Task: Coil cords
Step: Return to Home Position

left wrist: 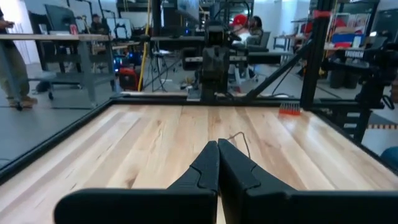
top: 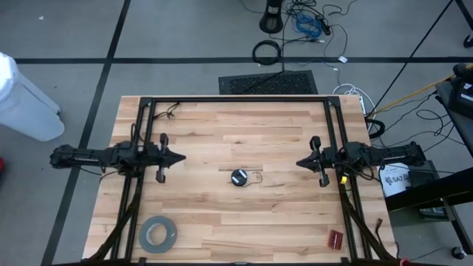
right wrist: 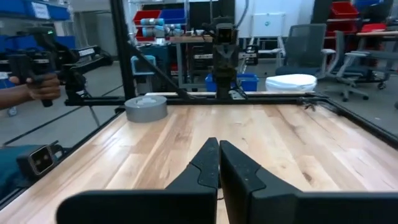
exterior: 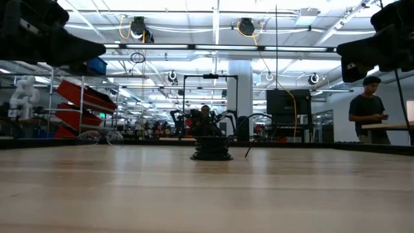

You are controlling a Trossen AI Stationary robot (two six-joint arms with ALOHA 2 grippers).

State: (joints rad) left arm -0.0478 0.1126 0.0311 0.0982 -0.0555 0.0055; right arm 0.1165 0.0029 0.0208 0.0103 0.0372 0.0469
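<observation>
The cord (top: 239, 177) lies near the table's middle: a small round black disc with a thin dark wire looping off its right side (top: 255, 177). The low view shows it as a dark coil (exterior: 211, 150) resting flat on the wood. A loop of the thin wire (left wrist: 239, 138) shows just past my left fingertips. My left gripper (top: 182, 157) is shut, held level above the table's left side, pointing toward the middle. My right gripper (top: 298, 163) is shut, level above the right side, pointing back at it. Neither touches the cord.
A grey tape roll (top: 157, 233) lies flat near the front left, also seen as a grey roll (right wrist: 147, 107) in the right wrist view. A small red object (top: 336, 239) sits at the front right. A black frame (top: 236, 99) borders the table.
</observation>
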